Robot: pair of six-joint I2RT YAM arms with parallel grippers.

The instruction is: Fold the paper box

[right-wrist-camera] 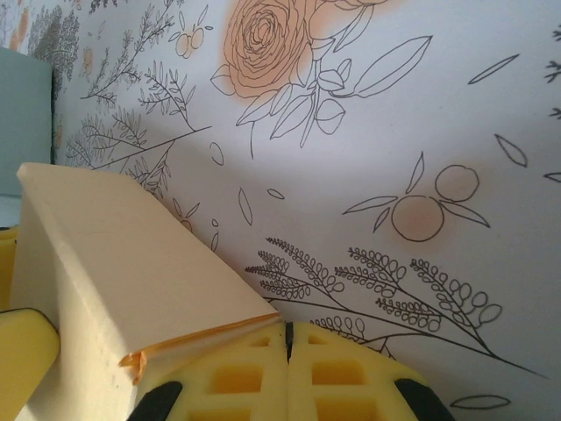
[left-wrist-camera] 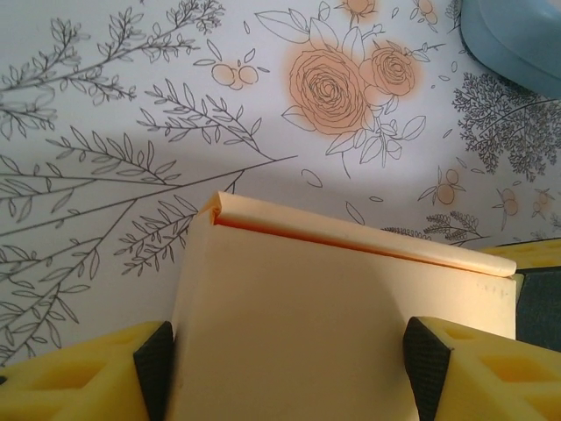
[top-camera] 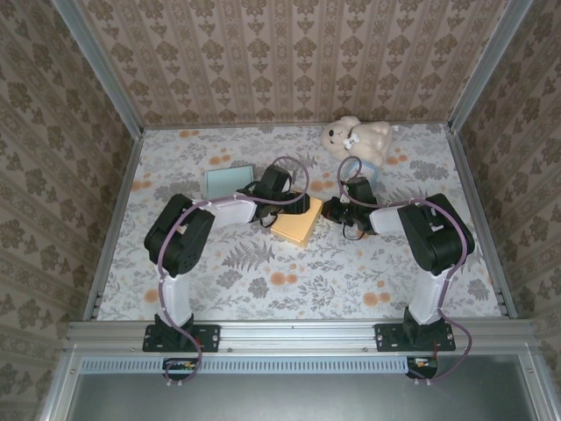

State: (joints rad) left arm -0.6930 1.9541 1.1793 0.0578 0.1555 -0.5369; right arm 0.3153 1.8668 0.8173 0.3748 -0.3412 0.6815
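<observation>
The paper box is a pale orange, flat closed carton lying mid-table between the two arms. My left gripper reaches over it from the left. In the left wrist view the box lies between its wide-apart fingers, the left pad against the box's side and the right pad in front of its top face; the gripper is open. My right gripper is shut with nothing in it, and its tips touch the box's lower corner, where an orange flap edge shows.
A white teddy bear sits at the back right with a pale blue object in front of it. A pale green box lies behind the left arm. Patterned walls enclose the floral tablecloth.
</observation>
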